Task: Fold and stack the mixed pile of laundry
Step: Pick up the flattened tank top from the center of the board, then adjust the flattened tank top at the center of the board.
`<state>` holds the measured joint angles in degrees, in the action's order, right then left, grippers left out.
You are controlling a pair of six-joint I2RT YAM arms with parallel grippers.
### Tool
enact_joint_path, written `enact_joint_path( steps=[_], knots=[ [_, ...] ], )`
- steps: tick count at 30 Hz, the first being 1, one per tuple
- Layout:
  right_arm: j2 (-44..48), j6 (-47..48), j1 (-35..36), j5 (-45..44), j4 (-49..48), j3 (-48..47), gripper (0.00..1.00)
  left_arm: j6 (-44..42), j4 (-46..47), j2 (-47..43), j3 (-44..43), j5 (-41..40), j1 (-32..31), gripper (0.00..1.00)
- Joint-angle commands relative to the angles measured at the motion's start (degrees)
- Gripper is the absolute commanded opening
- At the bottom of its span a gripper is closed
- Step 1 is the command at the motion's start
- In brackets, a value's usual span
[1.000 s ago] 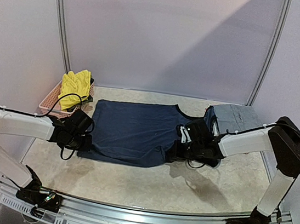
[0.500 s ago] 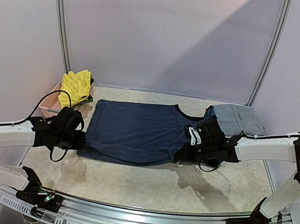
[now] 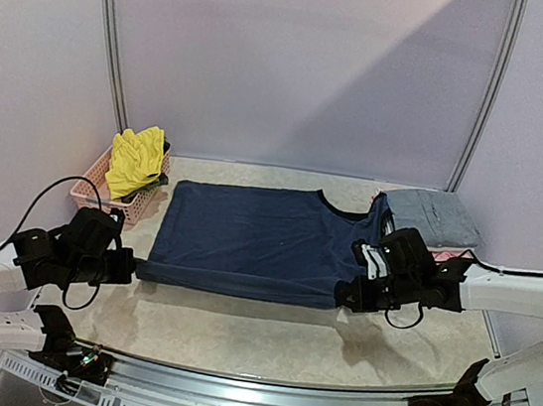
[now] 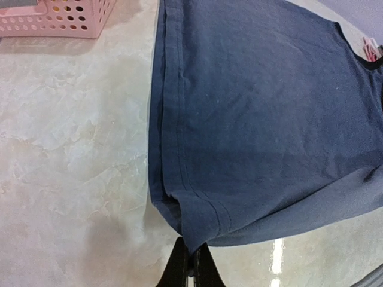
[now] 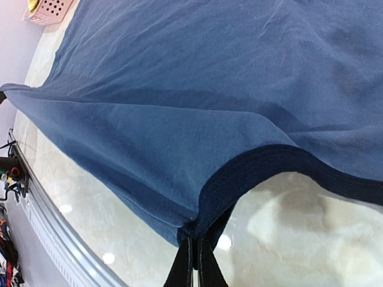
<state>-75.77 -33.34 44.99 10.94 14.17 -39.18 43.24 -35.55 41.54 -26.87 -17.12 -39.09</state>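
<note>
Your left gripper [image 3: 134,270] is pressed together on the near-left corner of the navy blue top [image 3: 257,236]. In the left wrist view the fingertips [image 4: 192,263] pinch the doubled hem, with no gap showing. Your right gripper [image 3: 342,297] is also pinched shut, on the near-right corner by the darker armhole binding.

Edges:
- The near hem is pulled almost straight between the two grippers. Both corners look raised off the table [image 3: 264,337], and there is shadow under the cloth in the right wrist view.
- The far edge lies flat, roughly parallel to the back panel [image 3: 299,67], with a strip of tabletop behind it.
- The far-right shoulder meets the folded grey trousers [image 3: 435,217]. I can't tell whether it touches them or overlaps.

Room:
- Bare marble runs from the near hem to the metal rail [image 3: 257,391] across the full width between your arms.
- There is a narrower bare lane on the left, between the top's side hem and the basket.
- On the right, your forearm lies low over the table just in front of the trousers.

Containers:
- The pink lattice basket [image 3: 92,197] sits in the far-left corner by the wall.
- The yellow garment [image 3: 135,160] is heaped in it, rising above the rim.
</note>
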Motion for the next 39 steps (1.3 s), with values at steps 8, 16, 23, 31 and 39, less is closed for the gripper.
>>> enact_joint_path(
  steps=[8, 16, 23, 31, 39],
  knots=[
    [15.6, -1.9, 2.1, -0.3, 12.9, 5.9, 0.00, 13.0, -9.3, -11.2, 3.4, 5.4, -11.1, 0.00],
    [14.2, -9.9, 5.7, 0.8, 3.5, 17.2, 0.00, 22.3, -7.2, -8.8, 10.4, 7.7, -20.8, 0.00],
    [15.5, -11.6, 6.0, -3.2, 7.3, 18.2, 0.00, 24.6, -5.6, -5.8, 8.3, 8.1, -26.8, 0.01],
    [18.3, -11.3, 6.0, 0.2, 7.4, 20.2, 0.01, 24.2, -5.9, -0.5, 5.0, 12.3, -30.7, 0.23],
    [21.0, -11.2, 6.0, -2.0, 9.8, 20.2, 0.31, 14.0, -14.5, 3.8, -7.5, -6.7, -29.4, 0.61]
  ],
)
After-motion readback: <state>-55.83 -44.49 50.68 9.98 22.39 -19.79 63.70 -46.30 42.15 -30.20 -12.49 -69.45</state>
